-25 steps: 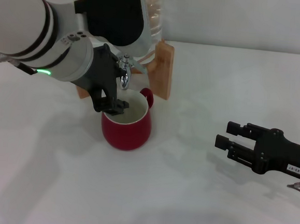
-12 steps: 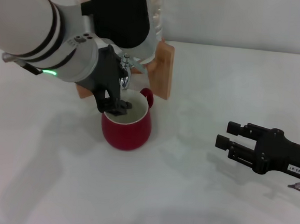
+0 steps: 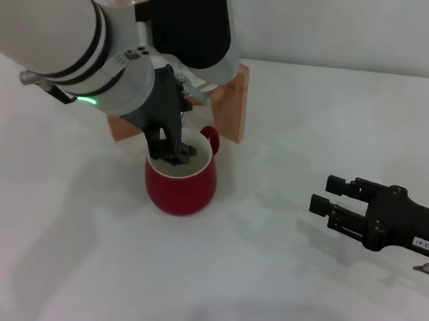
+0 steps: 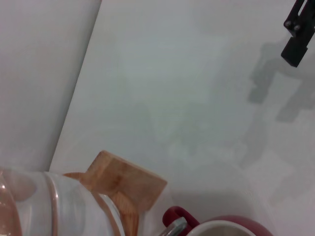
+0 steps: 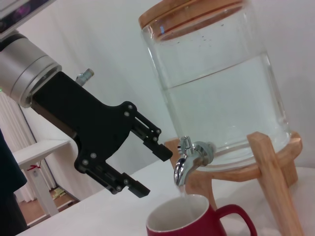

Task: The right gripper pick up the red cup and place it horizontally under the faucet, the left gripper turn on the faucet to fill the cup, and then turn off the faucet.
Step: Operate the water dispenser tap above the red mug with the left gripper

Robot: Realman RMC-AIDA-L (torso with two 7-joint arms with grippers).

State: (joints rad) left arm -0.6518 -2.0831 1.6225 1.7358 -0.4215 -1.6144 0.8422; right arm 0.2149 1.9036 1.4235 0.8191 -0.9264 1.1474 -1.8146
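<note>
The red cup (image 3: 186,192) stands upright on the white table under the faucet (image 5: 189,160) of the clear water jar (image 5: 216,83). In the right wrist view the cup (image 5: 197,221) sits right below the spout, and a thin stream seems to fall into it. My left gripper (image 3: 172,148) is open and hangs over the cup's rim. In the right wrist view the left gripper (image 5: 153,172) is just beside the faucet, not touching it. In the head view only the faucet's lever (image 3: 196,92) shows. My right gripper (image 3: 332,196) is open and empty, low at the right.
The jar rests on a wooden stand (image 3: 230,102) at the back of the table (image 3: 279,284). My big white left arm (image 3: 53,36) covers most of the jar in the head view. The left wrist view shows the stand (image 4: 128,182) and the cup's rim (image 4: 231,227).
My left arm and gripper have shifted right, toward the faucet and over the cup. The cup and my right gripper have not moved.
</note>
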